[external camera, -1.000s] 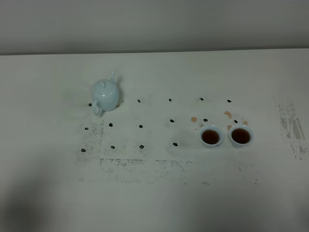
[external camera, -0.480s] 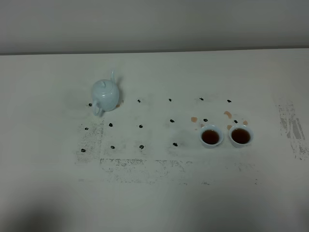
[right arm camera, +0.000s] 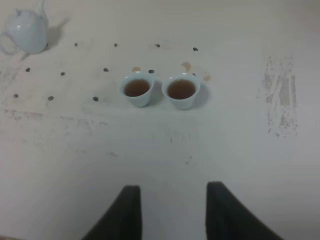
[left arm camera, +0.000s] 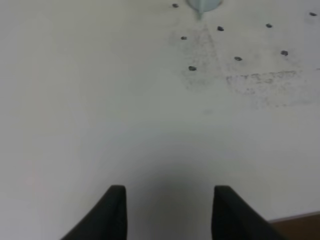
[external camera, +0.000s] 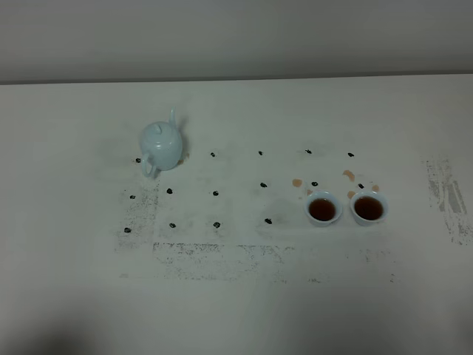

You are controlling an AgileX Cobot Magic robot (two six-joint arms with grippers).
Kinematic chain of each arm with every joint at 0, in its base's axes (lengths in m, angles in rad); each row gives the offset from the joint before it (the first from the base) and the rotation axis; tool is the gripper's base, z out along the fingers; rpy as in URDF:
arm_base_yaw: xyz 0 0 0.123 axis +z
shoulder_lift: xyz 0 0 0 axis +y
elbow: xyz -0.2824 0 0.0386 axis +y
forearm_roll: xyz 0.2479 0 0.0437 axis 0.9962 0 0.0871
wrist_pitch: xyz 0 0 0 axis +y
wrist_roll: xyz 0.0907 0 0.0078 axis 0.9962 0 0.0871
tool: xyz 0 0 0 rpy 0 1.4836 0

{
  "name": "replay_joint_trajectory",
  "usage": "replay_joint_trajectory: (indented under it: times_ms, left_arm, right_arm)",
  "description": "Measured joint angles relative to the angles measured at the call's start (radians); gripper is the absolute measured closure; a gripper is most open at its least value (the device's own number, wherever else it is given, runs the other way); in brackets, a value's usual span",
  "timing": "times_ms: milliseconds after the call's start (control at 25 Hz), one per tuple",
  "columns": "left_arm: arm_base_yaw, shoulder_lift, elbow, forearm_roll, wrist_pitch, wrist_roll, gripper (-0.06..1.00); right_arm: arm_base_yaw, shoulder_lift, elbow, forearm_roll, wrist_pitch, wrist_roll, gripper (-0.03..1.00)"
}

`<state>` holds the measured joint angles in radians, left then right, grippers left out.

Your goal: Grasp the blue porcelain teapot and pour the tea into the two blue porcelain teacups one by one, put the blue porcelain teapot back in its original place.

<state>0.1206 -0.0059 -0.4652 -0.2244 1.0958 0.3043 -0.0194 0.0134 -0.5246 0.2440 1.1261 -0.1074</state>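
Observation:
The pale-blue teapot (external camera: 162, 144) stands upright on the white table at the left, its handle toward the front. It also shows as the teapot (right arm camera: 27, 31) in the right wrist view and as a sliver of teapot (left arm camera: 204, 4) in the left wrist view. Two blue teacups (external camera: 324, 208) (external camera: 368, 208) sit side by side at the right, both holding dark tea; the right wrist view shows the same teacups (right arm camera: 137, 89) (right arm camera: 182, 90). My left gripper (left arm camera: 170, 190) is open over bare table, far from the teapot. My right gripper (right arm camera: 172, 187) is open, well short of the cups. Neither gripper appears in the exterior view.
A grid of small black marks (external camera: 216, 194) dots the table between teapot and cups. Brownish tea stains (external camera: 297, 182) (external camera: 347, 174) lie just behind the cups. A scuffed grey patch (external camera: 447, 196) marks the right side. The table's front edge (left arm camera: 295, 225) shows beside the left gripper.
The dark shadow at the lower left of the exterior view has shrunk toward the front edge. Teapot and cups have not moved.

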Motion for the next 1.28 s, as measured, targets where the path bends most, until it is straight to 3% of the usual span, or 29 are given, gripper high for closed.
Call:
replay_joint_trajectory:
  times_ms: [200, 840, 1280]
  left_arm:
    - [-0.036, 0.000, 0.005, 0.000, -0.006, 0.001, 0.56]
    - [-0.038, 0.000, 0.005, 0.000, -0.008, -0.001, 0.56]
    - [-0.038, 0.000, 0.005, -0.003, -0.012, -0.071, 0.56]
  right_arm:
    - [0.000, 0.000, 0.000, 0.000, 0.000, 0.000, 0.67]
    - [0.000, 0.000, 0.000, 0.002, 0.000, 0.000, 0.67]
    - [0.000, 0.000, 0.000, 0.002, 0.000, 0.000, 0.67]
